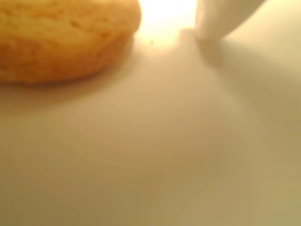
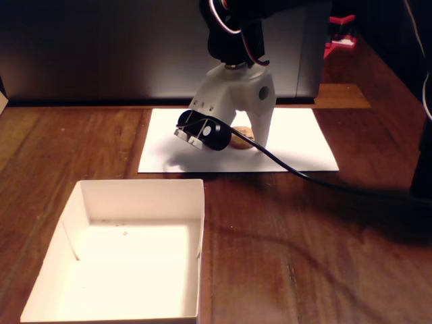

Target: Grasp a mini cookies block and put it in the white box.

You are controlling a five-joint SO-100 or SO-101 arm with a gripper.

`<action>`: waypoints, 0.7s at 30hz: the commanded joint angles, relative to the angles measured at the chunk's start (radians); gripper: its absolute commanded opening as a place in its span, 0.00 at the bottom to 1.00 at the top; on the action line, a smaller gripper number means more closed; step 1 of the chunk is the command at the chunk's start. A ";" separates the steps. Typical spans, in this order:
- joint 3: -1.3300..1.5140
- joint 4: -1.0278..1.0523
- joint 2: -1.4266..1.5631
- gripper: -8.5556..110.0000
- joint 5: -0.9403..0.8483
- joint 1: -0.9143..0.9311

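- One mini cookies block (image 2: 241, 137) (seen close up in the wrist view too (image 1: 61, 37)).
- One white box (image 2: 81, 202).
- One flat white paper sheet (image 2: 304, 145).
- One gripper (image 2: 246, 143), on a single arm.
- One black cable (image 2: 317, 179).
- One wooden table (image 2: 324, 256).

The wrist view is close and blurred. A tan-brown mini cookies block (image 1: 61, 37) fills the upper left of the frame, lying on a pale surface (image 1: 164, 155) with a soft shadow beneath its edge. At the upper right, one white gripper finger (image 1: 221, 19) touches down on that surface, apart from the cookie.
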 commanded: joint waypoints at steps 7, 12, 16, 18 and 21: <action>-0.071 -0.005 0.014 0.33 0.011 0.000; -0.072 -0.005 0.017 0.30 0.014 -0.003; -0.071 0.002 0.017 0.29 0.023 -0.003; -0.071 0.009 0.017 0.29 0.034 -0.002; -0.069 0.021 0.014 0.29 0.048 0.003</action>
